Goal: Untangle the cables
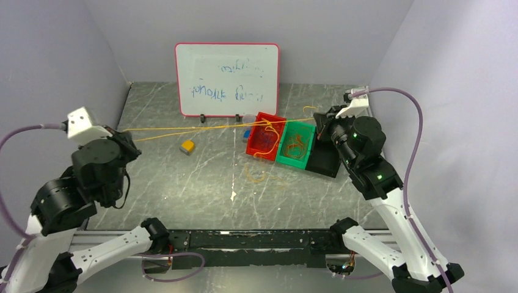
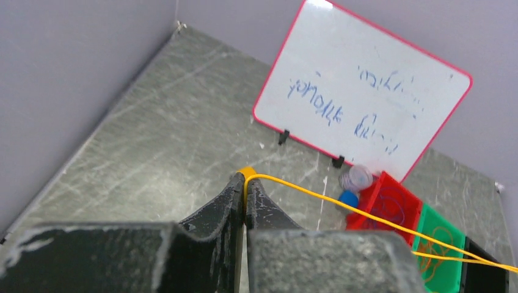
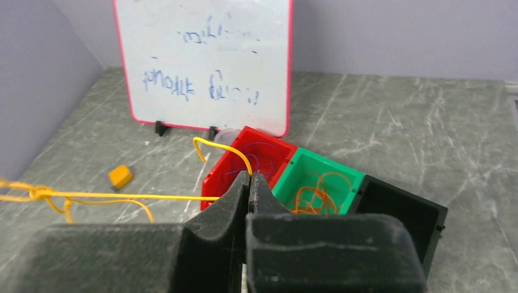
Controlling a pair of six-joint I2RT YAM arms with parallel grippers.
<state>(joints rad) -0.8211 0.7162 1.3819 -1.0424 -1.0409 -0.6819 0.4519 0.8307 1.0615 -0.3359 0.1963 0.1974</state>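
Soft, even light, faint shadows; the left end effector [image 2: 245, 183] looms blurred up close.

The table [image 1: 183, 183] looks matt veined stone; the red bin [image 1: 261, 151] smooth plastic.

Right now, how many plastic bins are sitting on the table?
3, side by side right of centre: red bin on the left, green bin in the middle, black bin on the right, partly behind the right arm. No others visible.

Left arm [image 1: 98, 163] and right arm [image 1: 365, 146] raised, spread far apart; jaws on both pressed together.
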